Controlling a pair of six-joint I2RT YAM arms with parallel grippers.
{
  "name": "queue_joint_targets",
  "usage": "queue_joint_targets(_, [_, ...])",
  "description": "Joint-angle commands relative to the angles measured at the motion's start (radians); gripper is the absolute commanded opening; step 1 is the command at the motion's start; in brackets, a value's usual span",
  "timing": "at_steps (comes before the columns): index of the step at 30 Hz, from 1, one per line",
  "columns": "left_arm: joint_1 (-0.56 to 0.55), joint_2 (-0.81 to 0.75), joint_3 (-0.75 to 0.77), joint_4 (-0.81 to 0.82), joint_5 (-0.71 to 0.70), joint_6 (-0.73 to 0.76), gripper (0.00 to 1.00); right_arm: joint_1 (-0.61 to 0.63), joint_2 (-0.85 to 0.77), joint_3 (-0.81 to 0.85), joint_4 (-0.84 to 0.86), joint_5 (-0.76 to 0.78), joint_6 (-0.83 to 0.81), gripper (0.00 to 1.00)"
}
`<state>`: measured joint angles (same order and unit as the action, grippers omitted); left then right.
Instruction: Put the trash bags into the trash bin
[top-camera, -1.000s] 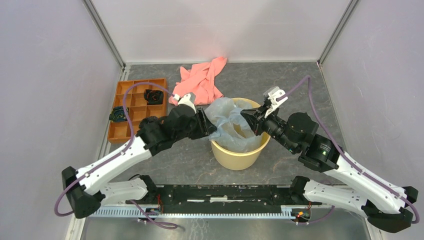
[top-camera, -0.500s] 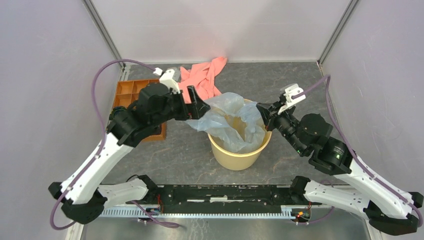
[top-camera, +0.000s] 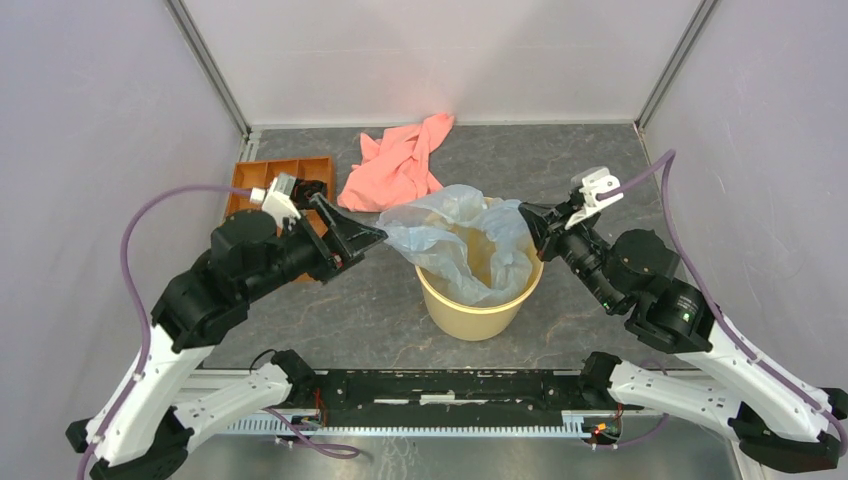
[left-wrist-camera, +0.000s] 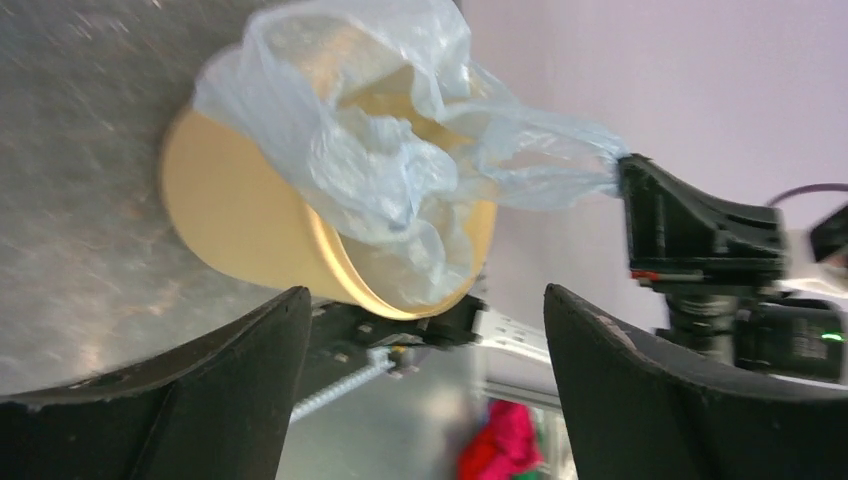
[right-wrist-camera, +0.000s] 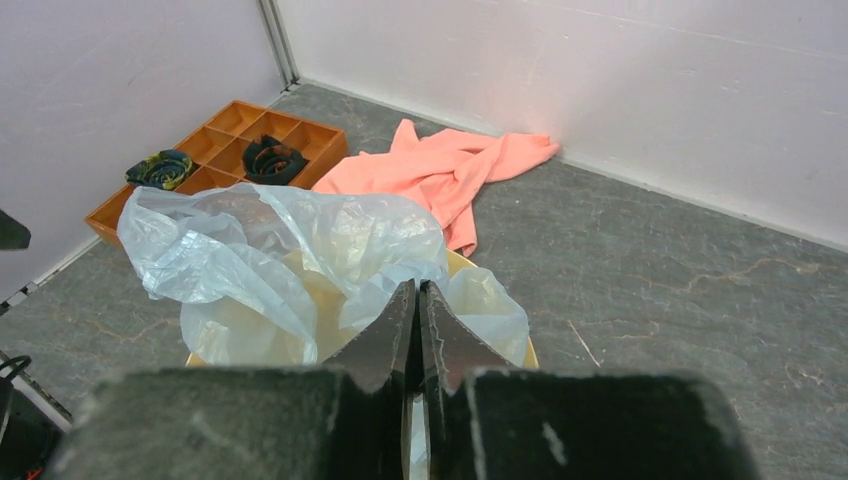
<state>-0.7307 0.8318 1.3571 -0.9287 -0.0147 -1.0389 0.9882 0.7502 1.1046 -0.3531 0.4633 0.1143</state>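
Note:
The thin bluish-grey trash bag (top-camera: 450, 235) is draped over and into the cream trash bin (top-camera: 480, 315), with its left edge spilling past the rim. My right gripper (top-camera: 527, 222) is at the bin's right rim, shut on the bag's edge. In the right wrist view the gripper (right-wrist-camera: 417, 290) is closed with film pinched between its fingers, above the bag (right-wrist-camera: 250, 240) and bin rim (right-wrist-camera: 463, 260). My left gripper (top-camera: 365, 243) is wide open and empty, just left of the bag. The left wrist view shows that gripper (left-wrist-camera: 425, 295) standing away from the bag (left-wrist-camera: 380, 170) and bin (left-wrist-camera: 230, 220).
A salmon-pink cloth (top-camera: 400, 165) lies behind the bin; it also shows in the right wrist view (right-wrist-camera: 450, 175). An orange compartmented tray (top-camera: 300, 165) with dark items sits at the far left, partly hidden by my left arm, and shows in the right wrist view (right-wrist-camera: 220, 150). Walls enclose the table.
My left gripper has let go of the bag and pulled back to the left, now open. The bag's left side has sagged onto the bin. My right gripper keeps its hold.

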Motion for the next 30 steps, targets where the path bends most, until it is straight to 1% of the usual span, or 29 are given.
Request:
queue_joint_targets(1, [0.001,-0.071,-0.161,0.194,0.099,-0.363,0.87,0.002,-0.035,-0.007,0.062,-0.008,-0.015,0.08])
queue_joint_targets(2, [0.001,-0.094,-0.216,0.26,0.113,-0.43,0.82,0.003,-0.039,-0.01,0.066,-0.011,-0.015,0.07])
queue_joint_targets(3, [0.001,-0.108,-0.277,0.329,0.123,-0.492,0.8,0.002,-0.042,-0.012,0.071,-0.014,-0.014,0.08])
queue_joint_targets(4, [0.001,-0.116,-0.33,0.385,0.135,-0.546,0.79,0.003,-0.044,-0.013,0.073,-0.018,-0.015,0.08])
queue_joint_targets(6, [0.001,-0.11,-0.395,0.462,0.14,-0.588,0.78,0.002,-0.046,-0.014,0.072,-0.022,-0.014,0.08])
queue_joint_targets(8, [0.001,-0.077,-0.392,0.485,0.136,-0.572,0.81,0.003,-0.047,-0.016,0.068,-0.024,-0.013,0.08])
queue_joint_targets(11, [0.0,-0.014,-0.376,0.53,0.143,-0.499,0.85,0.003,-0.056,-0.023,0.066,-0.029,-0.007,0.07])
queue_joint_targets(12, [0.0,0.004,-0.377,0.554,0.151,-0.484,0.85,0.003,-0.06,-0.026,0.069,-0.031,-0.005,0.07])
queue_joint_targets(15, [0.001,0.027,-0.378,0.588,0.161,-0.457,0.81,0.002,-0.064,-0.03,0.066,-0.033,-0.005,0.07])
queue_joint_targets(18, [0.001,0.007,-0.351,0.552,0.102,-0.43,0.78,0.002,-0.064,-0.031,0.062,-0.028,-0.009,0.07])
queue_joint_targets(21, [0.001,-0.002,-0.335,0.526,0.055,-0.428,0.69,0.003,-0.068,-0.036,0.067,-0.03,-0.011,0.07])
queue_joint_targets(23, [0.001,0.028,-0.334,0.54,0.087,-0.441,0.66,0.003,-0.069,-0.04,0.073,-0.03,-0.012,0.07])
queue_joint_targets(25, [0.001,0.06,-0.325,0.543,0.124,-0.442,0.67,0.002,-0.069,-0.043,0.074,-0.03,-0.015,0.07])
queue_joint_targets(26, [0.001,0.067,-0.316,0.537,0.13,-0.437,0.71,0.002,-0.068,-0.044,0.074,-0.029,-0.014,0.07])
queue_joint_targets(28, [0.001,0.06,-0.298,0.514,0.11,-0.421,0.79,0.003,-0.068,-0.044,0.07,-0.029,-0.016,0.07])
queue_joint_targets(30, [0.001,0.048,-0.271,0.462,0.077,-0.398,0.82,0.002,-0.069,-0.044,0.07,-0.027,-0.017,0.07])
